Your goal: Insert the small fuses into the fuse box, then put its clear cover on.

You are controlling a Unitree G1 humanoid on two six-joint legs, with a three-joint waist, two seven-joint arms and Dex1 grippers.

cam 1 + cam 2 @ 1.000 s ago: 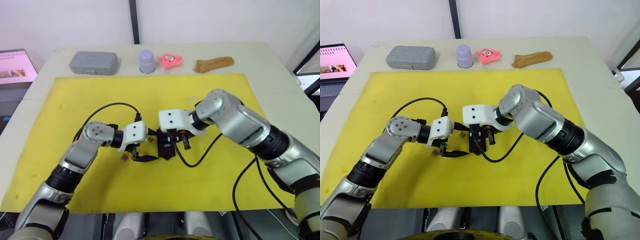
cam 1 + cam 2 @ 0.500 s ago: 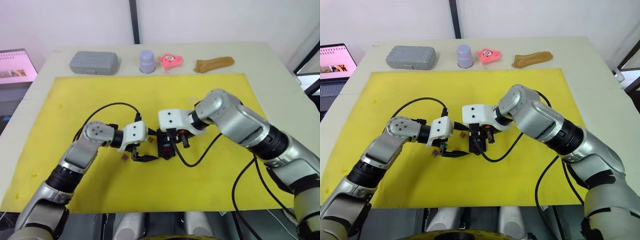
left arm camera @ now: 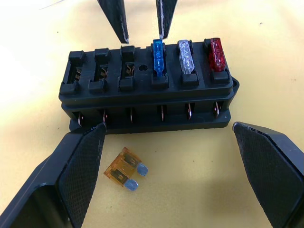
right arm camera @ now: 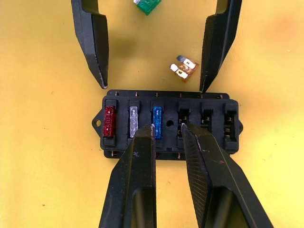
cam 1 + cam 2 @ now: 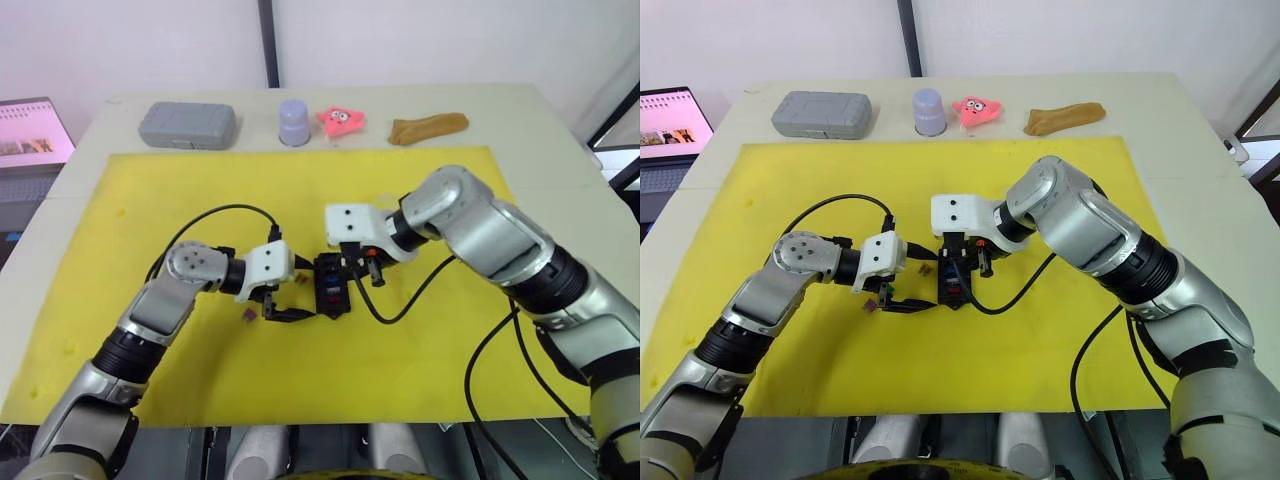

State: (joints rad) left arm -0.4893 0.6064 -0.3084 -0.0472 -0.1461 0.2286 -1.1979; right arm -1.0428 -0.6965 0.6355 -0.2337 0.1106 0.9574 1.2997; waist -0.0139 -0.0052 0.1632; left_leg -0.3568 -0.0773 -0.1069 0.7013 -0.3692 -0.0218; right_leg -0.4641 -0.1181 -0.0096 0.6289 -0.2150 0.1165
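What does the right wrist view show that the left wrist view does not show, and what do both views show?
The right wrist view alone has a green fuse lying on the yellow mat. Both views show the metal terminals along the side wall of the fuse box. Both show the box holding a red fuse, a grey fuse and a blue fuse, three empty slots, and an orange fuse loose beside it.

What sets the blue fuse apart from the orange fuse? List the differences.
Colour: the blue fuse is blue; the orange fuse is amber. State: the blue fuse sits in a slot of the fuse box; the orange fuse is loose on the mat beside it. Pose: the blue fuse stands with blades hidden; the orange fuse lies flat, blades showing. Both are small blade fuses.
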